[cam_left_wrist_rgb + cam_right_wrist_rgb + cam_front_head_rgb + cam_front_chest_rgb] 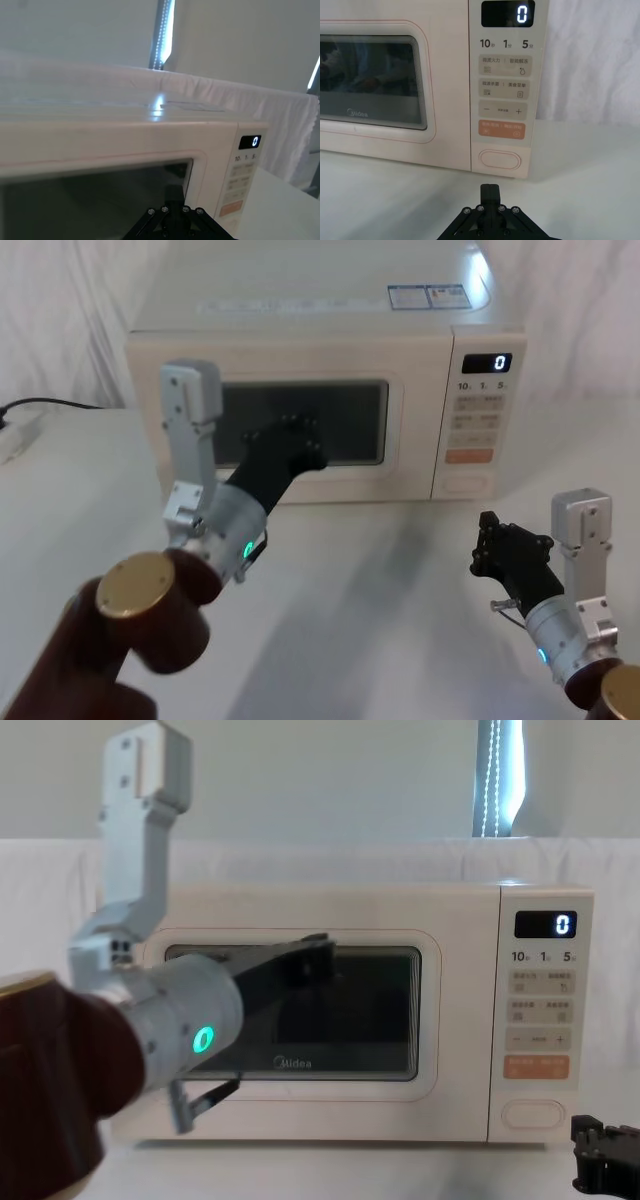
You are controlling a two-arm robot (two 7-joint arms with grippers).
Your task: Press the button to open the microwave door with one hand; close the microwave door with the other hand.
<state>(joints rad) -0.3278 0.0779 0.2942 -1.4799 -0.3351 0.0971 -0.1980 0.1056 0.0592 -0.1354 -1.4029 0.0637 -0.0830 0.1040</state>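
Microwave door sits shut, at the counter's rear edge. Left gripper moves in front of its window, fingers clenched. Right gripper, fingers clenched, faces the button: advance straight, press its centre, avoiding the orange key.

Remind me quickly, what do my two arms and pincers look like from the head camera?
Both match: a black pincer, left and right, on a silver cylindrical wrist with a glowing green-blue light, a grey bracketed camera mount, then a glossy brown arm segment with a gold-coloured round cap.
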